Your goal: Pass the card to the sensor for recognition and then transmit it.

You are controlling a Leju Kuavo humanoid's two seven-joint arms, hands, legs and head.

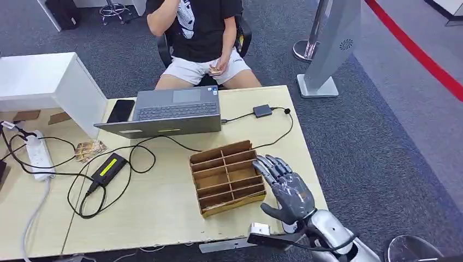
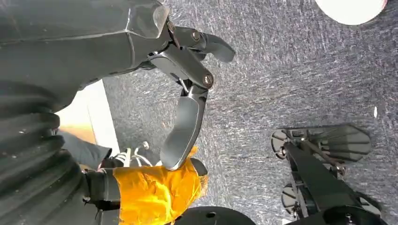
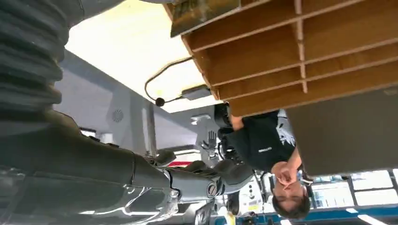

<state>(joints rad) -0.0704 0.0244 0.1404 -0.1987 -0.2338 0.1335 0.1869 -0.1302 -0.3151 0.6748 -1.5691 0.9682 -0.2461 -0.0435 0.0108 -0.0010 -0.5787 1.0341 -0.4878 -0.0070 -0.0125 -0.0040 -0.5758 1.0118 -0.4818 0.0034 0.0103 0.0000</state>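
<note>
A wooden divided box (image 1: 226,176) stands on the table's right half. A patterned card (image 1: 232,202) lies in its nearest row, and the right wrist view shows that card (image 3: 202,11) at the box's (image 3: 291,56) edge. My right hand (image 1: 288,186) hovers by the box's right side, fingers spread and holding nothing. A small dark sensor (image 1: 262,111) on a cable sits far right, beside the laptop. My left hand (image 2: 185,93) hangs over grey carpet, its fingers apart and empty.
An open laptop (image 1: 166,112) and a phone (image 1: 121,111) lie at the table's far side, where a person (image 1: 199,33) sits. More cards (image 1: 90,148), a black adapter (image 1: 109,168), looping cables and a power strip (image 1: 39,154) occupy the left.
</note>
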